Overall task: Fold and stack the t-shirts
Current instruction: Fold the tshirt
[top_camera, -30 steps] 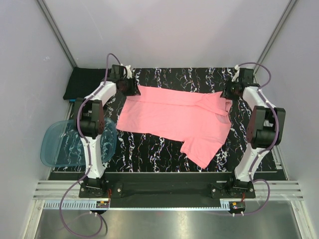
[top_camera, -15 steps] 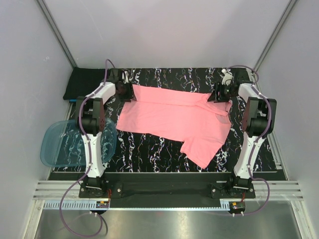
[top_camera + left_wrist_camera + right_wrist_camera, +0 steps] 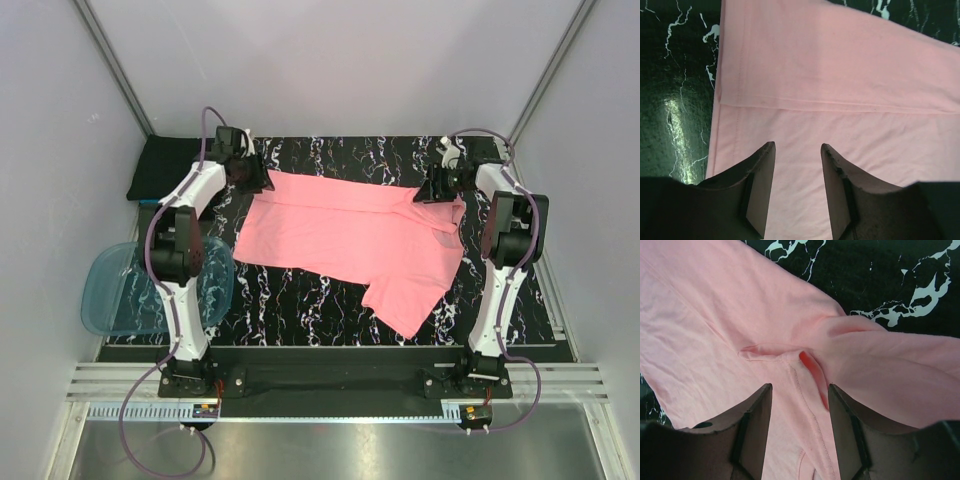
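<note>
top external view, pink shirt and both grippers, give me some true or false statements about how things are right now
1. The pink shirt lies spread out on the table. True.
2. The left gripper is shut on the shirt's edge. False: it is open, and pink cloth shows in the gap.
3. The right gripper is open above a puckered fold of the shirt. True.
4. The blue tub sits on the table's right side. False: it is on the left side, overhanging the edge.
5. A black cloth lies at the far left corner. True.
</note>
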